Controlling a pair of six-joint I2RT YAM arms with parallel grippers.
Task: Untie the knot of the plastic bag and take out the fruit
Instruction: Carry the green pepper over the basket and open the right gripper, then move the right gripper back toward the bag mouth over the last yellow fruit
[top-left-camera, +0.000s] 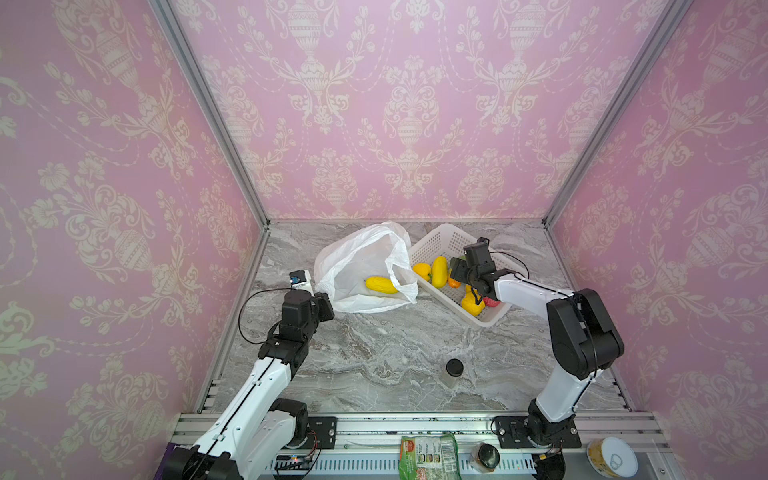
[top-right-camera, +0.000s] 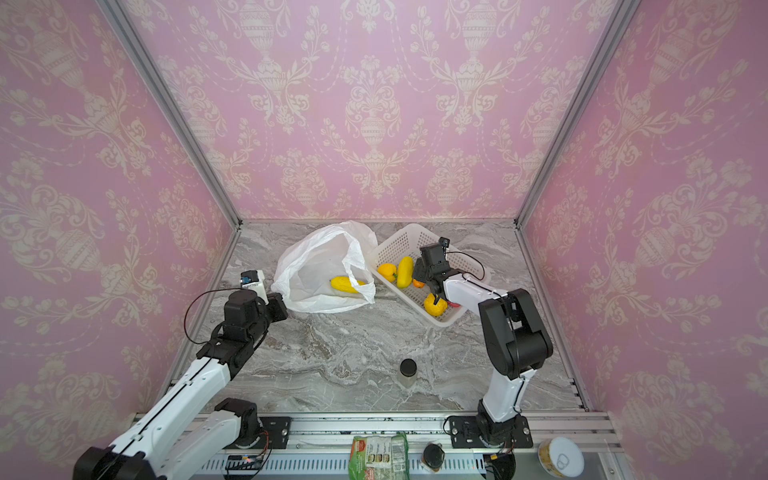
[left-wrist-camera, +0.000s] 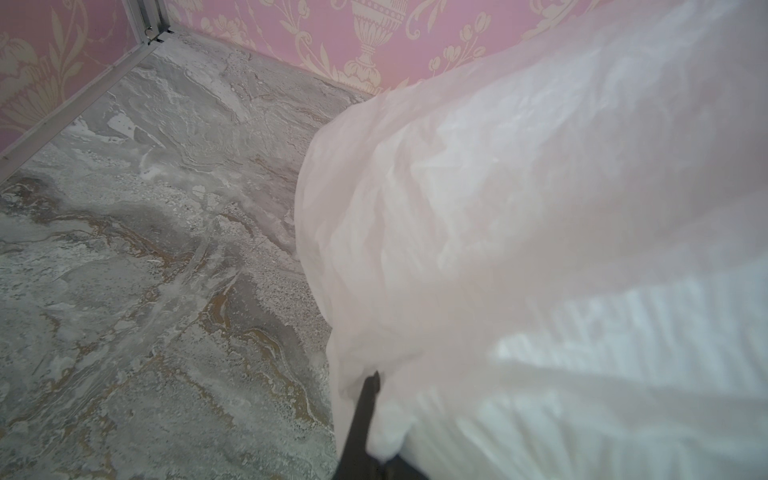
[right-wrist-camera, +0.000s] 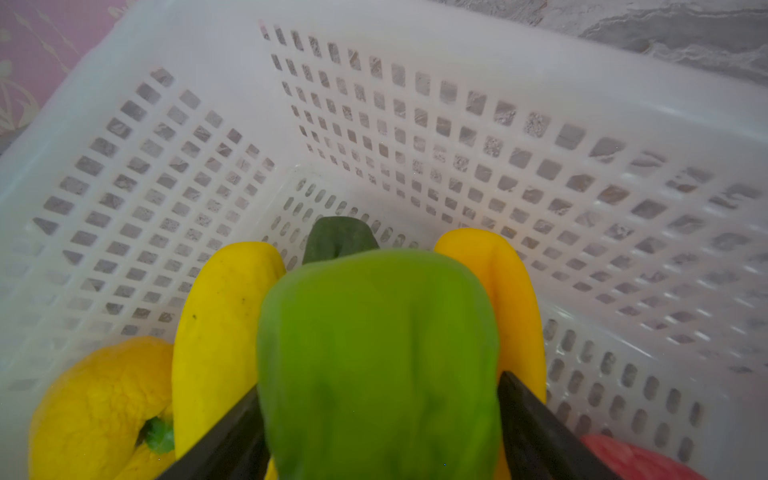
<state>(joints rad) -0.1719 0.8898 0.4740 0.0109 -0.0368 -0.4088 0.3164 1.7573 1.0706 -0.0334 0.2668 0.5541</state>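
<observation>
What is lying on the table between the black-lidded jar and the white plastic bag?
Nothing: between the jar and the plastic bag only bare marble tabletop shows, in both top views.

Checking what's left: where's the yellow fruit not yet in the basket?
In both top views the yellow fruit lies inside the open plastic bag, left of the basket.

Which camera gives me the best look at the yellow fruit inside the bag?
Both top views: the yellow fruit lies in plain sight through the open mouth of the plastic bag. The left wrist view shows only the bag's outside; the right wrist view shows only the basket.
</observation>
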